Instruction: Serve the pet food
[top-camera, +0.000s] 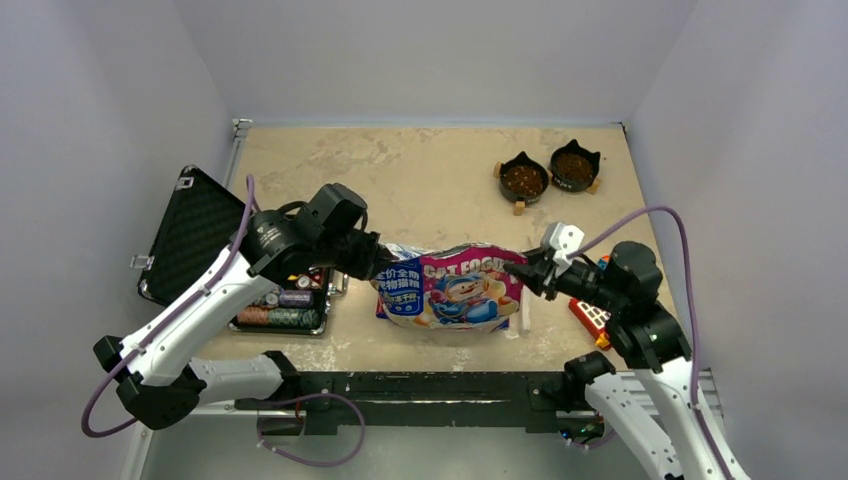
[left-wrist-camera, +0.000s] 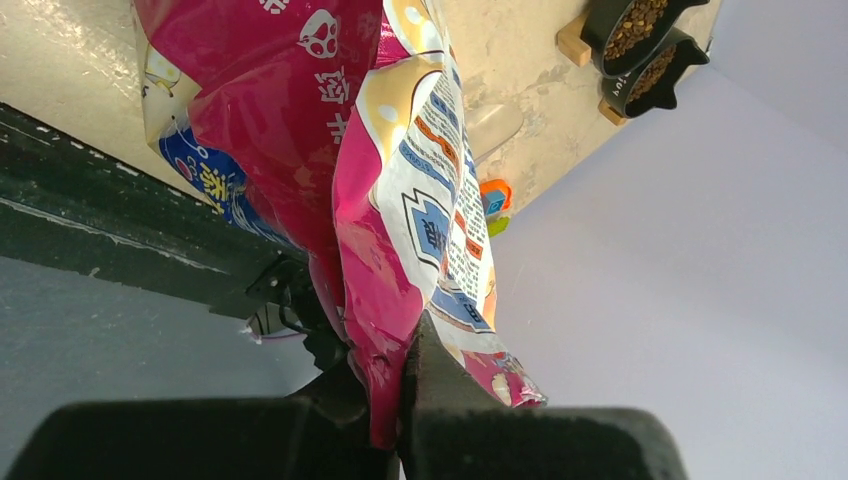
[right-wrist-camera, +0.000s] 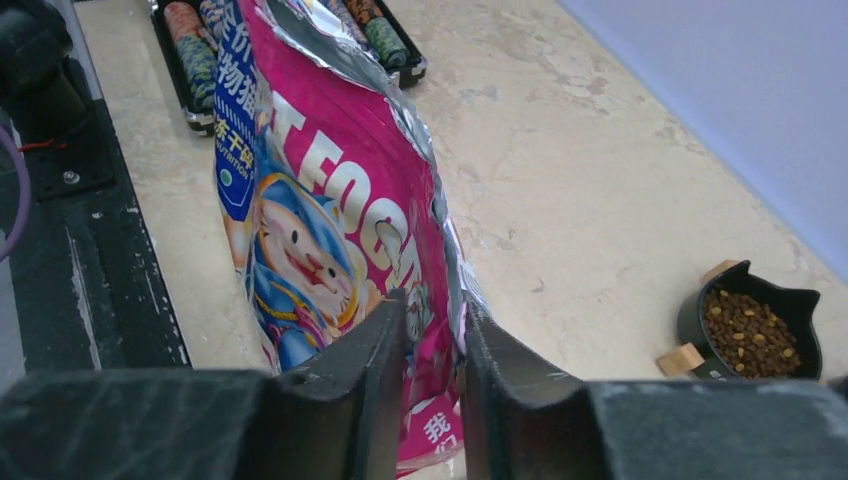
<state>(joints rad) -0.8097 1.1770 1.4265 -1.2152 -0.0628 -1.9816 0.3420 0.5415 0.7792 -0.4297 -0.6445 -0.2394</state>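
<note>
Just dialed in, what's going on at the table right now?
Only the left arm has hold of the cat food bag. The left gripper pinches its left end and the right gripper is opening at its right end. The two black bowls at the far right already hold kibble. The poker chip case lies open on the left.

The cat food bag (top-camera: 455, 290) is glossy, crinkled foil, silvery at its opened lip. The kibble (right-wrist-camera: 745, 330) looks dull and dry in smooth, faintly shiny black bowls (top-camera: 524, 180) on bare wood blocks (right-wrist-camera: 682, 358). The counter (top-camera: 420, 170) is matt, mottled beige, like stone. The left tool (left-wrist-camera: 390, 350) and right tool (right-wrist-camera: 432, 305) are matt black plastic. The chip case lid (top-camera: 195, 235) has a quilted black lining.
</note>
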